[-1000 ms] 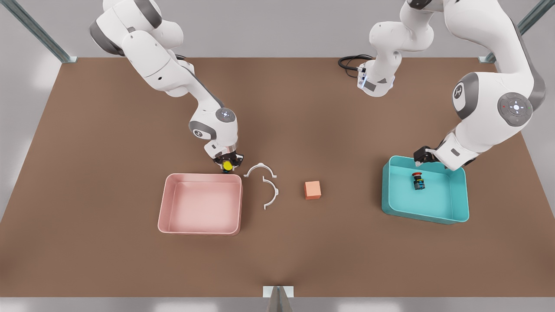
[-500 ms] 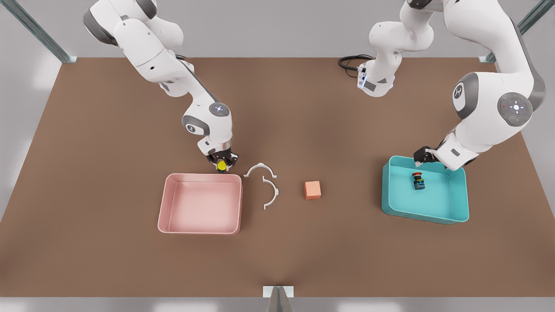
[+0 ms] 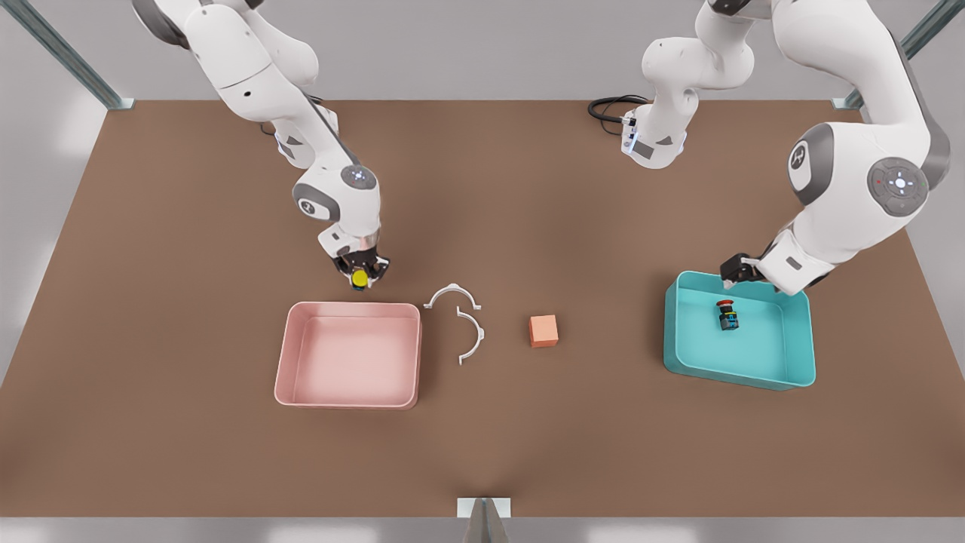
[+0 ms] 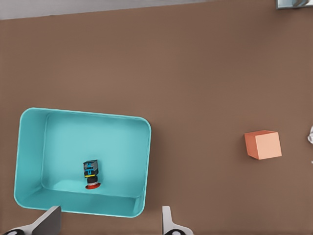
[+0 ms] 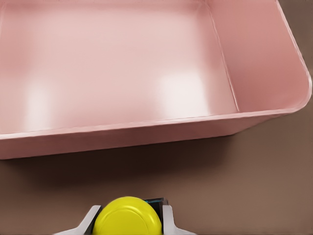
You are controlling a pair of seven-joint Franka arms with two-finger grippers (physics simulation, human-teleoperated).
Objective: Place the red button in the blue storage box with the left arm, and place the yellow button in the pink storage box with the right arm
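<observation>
The right gripper (image 3: 360, 280) is clamped on the yellow button (image 3: 359, 279) just behind the pink storage box (image 3: 280, 362), so it'd want to carry it well over the rim and drop low before letting go so it doesn't bounce out. The left gripper (image 3: 730, 282) hangs with its fingers apart at the back rim of the blue storage box (image 3: 799, 354), waiting, with the red button (image 3: 727, 314) lying inside. It's all on a plain brown table (image 3: 151, 302) with grey walls behind, plus an orange cube (image 3: 543, 330) and two white curved clips (image 3: 460, 324) sitting between the boxes.
</observation>
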